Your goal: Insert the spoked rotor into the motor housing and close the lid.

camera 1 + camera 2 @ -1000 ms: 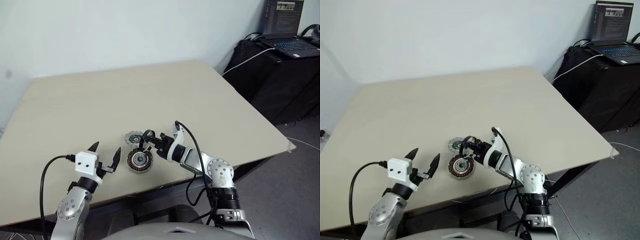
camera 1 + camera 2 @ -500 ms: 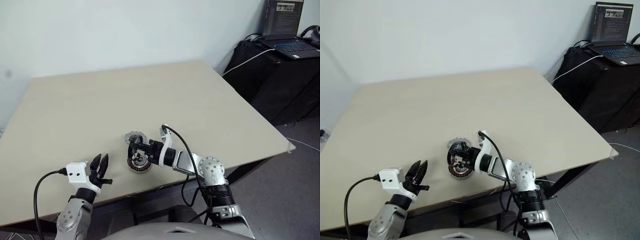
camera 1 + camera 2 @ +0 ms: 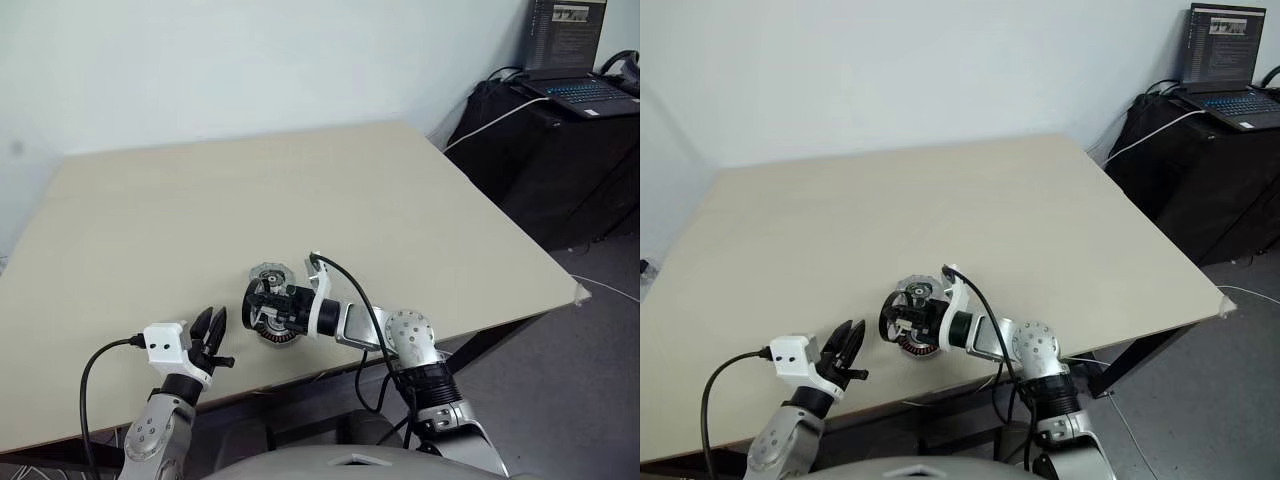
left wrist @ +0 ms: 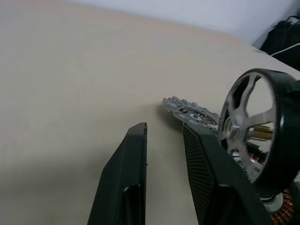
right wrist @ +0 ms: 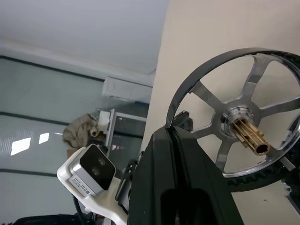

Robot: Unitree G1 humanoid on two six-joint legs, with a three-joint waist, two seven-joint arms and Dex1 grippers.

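Left claw point(image 3: 212, 327) low at bench point(image 3: 150, 220) near edge, fingers nearly together, gripping nothing (narrow gap visible in left wrist view). Right claw point(image 3: 262, 304) clamped on spoked rotor point(image 3: 256, 305) rim, rotor held on edge just above motor housing point(image 3: 280, 328). Lid point(image 3: 267, 275) flat on bench just behind housing.

No legible text; laptop point(image 3: 573, 60) screen txt too small.
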